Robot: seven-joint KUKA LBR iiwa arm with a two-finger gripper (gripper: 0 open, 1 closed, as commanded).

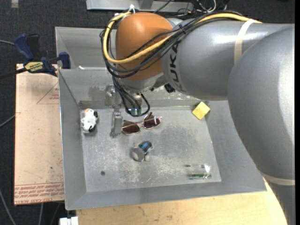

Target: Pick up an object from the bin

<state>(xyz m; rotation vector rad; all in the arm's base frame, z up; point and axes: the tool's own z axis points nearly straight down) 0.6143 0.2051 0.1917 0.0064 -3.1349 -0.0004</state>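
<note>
We find the gripper [115, 125] low in the grey bin [117, 177]. Its tip is down close to the floor, just off the left end of a pair of sunglasses [140, 124] with reddish-brown lenses. The sunglasses lie flat on the bin floor and are the thing nearest to the gripper. The two stand so close that they may be touching, though from this angle we cannot be sure. We also cannot tell whether the gripper is spread or pressed together.

Above the sunglasses in the view, the orange cover [138, 43] on the wrist hangs over them. The broad grey arm [253, 69] stretches away to their right.

- **Left of the sunglasses:** beyond the gripper sits a small white and black toy [89, 120].
- **Just below the sunglasses:** a small grey and blue object [141, 150] rests on the floor, near them but apart.
- **Right of the sunglasses and a little higher:** a yellow block [201, 110] lies well apart from them.
- **Lower right of the sunglasses:** a small clear thing with a touch of green [199, 171] lies well apart from them.
</note>
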